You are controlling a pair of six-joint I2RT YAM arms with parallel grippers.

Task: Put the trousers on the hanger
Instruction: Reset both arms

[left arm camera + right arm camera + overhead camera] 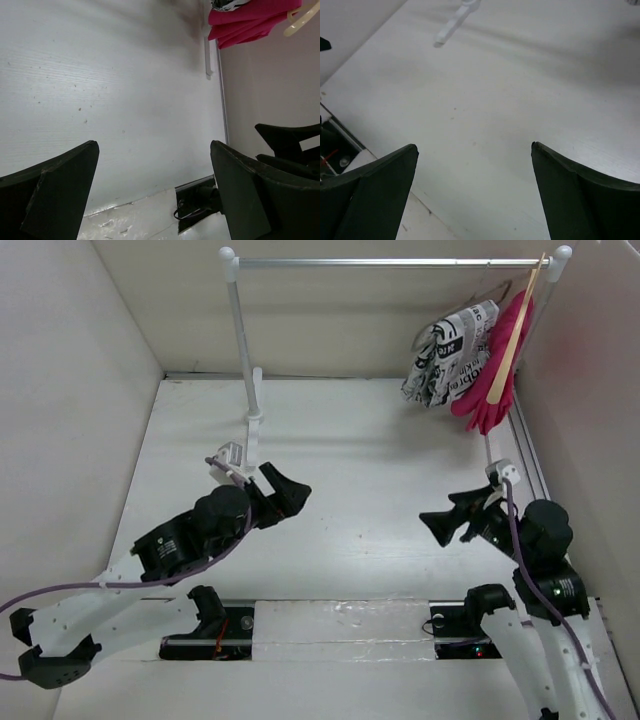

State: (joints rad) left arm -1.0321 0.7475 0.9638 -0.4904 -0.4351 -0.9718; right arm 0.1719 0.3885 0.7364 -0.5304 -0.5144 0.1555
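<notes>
both arms sit high over the white table (370, 450). left gripper (285, 492) has its jaws spread wide, nothing between them. right gripper (446, 519) is the same, wide apart and empty, pointing toward the left one. up at the far right end of the rail (400, 262), the newspaper-print trousers (448, 355) hang bunched on the thin wire hanger (488, 293), just beside the pink garment (500, 365) on its wooden hanger (515, 330). both grippers are well apart from the clothes.
</notes>
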